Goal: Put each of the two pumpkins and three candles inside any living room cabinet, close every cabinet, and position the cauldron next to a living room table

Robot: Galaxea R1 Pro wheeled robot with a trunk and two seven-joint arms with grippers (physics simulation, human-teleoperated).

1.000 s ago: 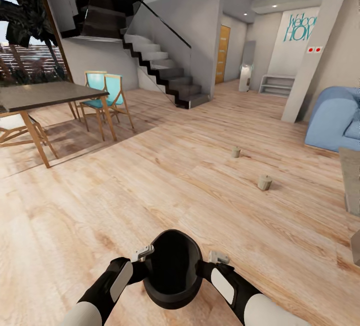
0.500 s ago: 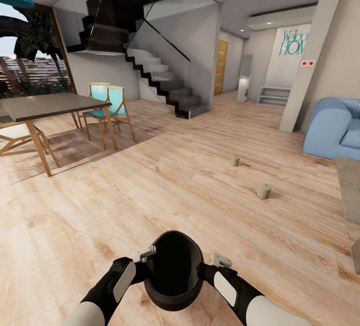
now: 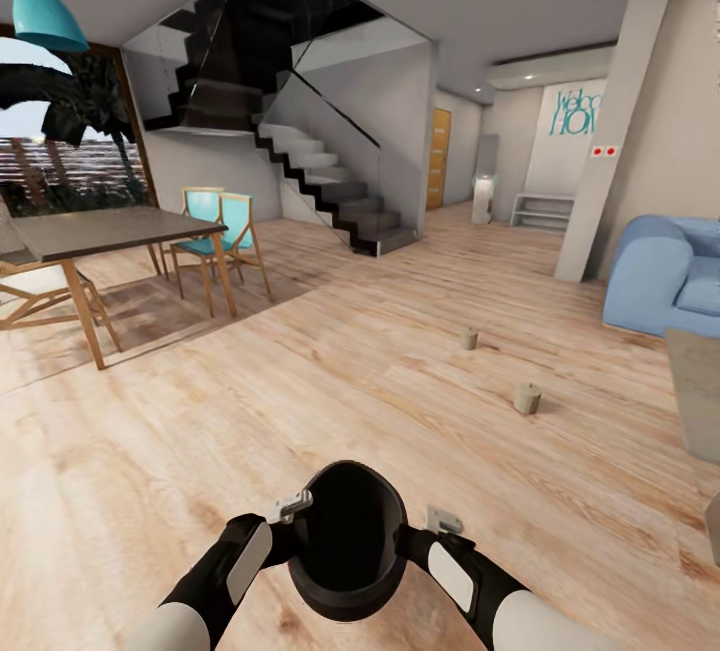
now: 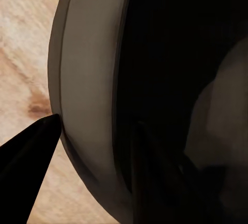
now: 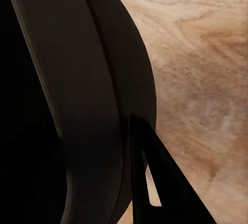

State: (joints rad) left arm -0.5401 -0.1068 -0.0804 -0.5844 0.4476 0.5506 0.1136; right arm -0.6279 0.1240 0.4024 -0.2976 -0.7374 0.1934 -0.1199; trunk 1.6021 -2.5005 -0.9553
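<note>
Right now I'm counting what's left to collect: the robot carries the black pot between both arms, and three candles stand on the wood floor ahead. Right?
Not quite: the head view shows two candles on the floor, the near candle and the far candle, not three. The pot is indeed carried between both arms.

The cauldron [image 3: 347, 541] sits between both arms; two candles [image 3: 527, 398] lie ahead-right on the floor [image 3: 300, 381], the sofa [image 3: 665, 276] beyond.
</note>
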